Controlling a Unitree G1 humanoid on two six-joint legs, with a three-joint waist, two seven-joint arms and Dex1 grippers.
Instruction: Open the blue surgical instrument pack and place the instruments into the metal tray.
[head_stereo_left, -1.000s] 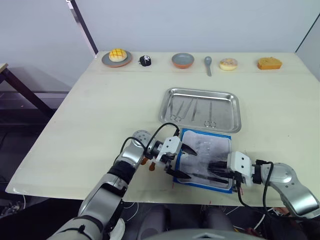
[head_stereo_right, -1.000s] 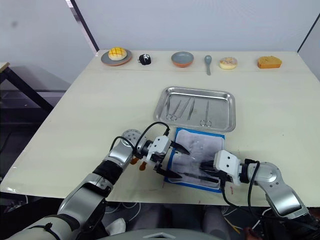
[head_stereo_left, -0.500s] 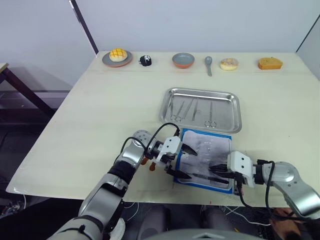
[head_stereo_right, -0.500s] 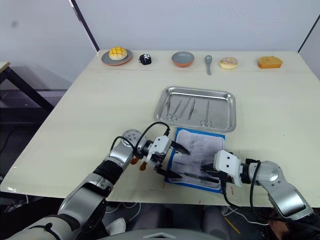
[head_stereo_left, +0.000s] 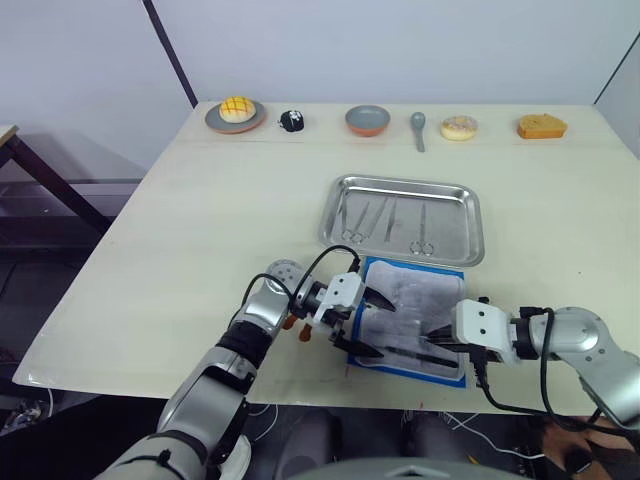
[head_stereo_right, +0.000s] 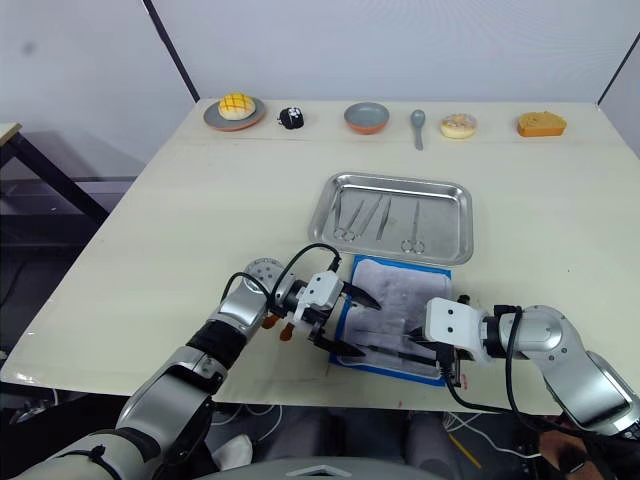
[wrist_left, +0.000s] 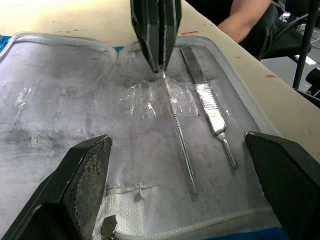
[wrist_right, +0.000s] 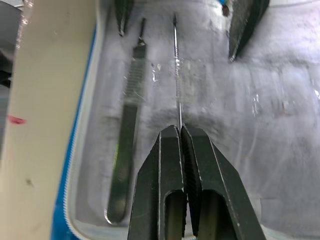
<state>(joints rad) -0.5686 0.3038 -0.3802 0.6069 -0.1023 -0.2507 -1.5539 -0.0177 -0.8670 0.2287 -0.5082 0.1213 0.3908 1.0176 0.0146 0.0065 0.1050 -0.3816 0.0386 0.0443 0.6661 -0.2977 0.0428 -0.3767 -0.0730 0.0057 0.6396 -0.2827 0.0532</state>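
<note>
Grip was judged delicate: a thin, stiff, slippery probe (wrist_right: 178, 75) was pinched at its end by the clenched right gripper (wrist_right: 180, 131), the left gripper (wrist_left: 175, 150) spread wide.

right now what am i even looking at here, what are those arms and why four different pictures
A humanoid robot's two arms work at a pale table. Two pictures come from cameras on its head, two from its wrists. The open blue fabric instrument pack lies before the shiny rectangular steel tray, which already holds several slim silver instruments. The right gripper is shut on a thin silver probe inside the pack; a flat silver handle lies beside it. The left gripper is open over the pack. Food models, a bowl and a grey spoon line the far edge.
</note>
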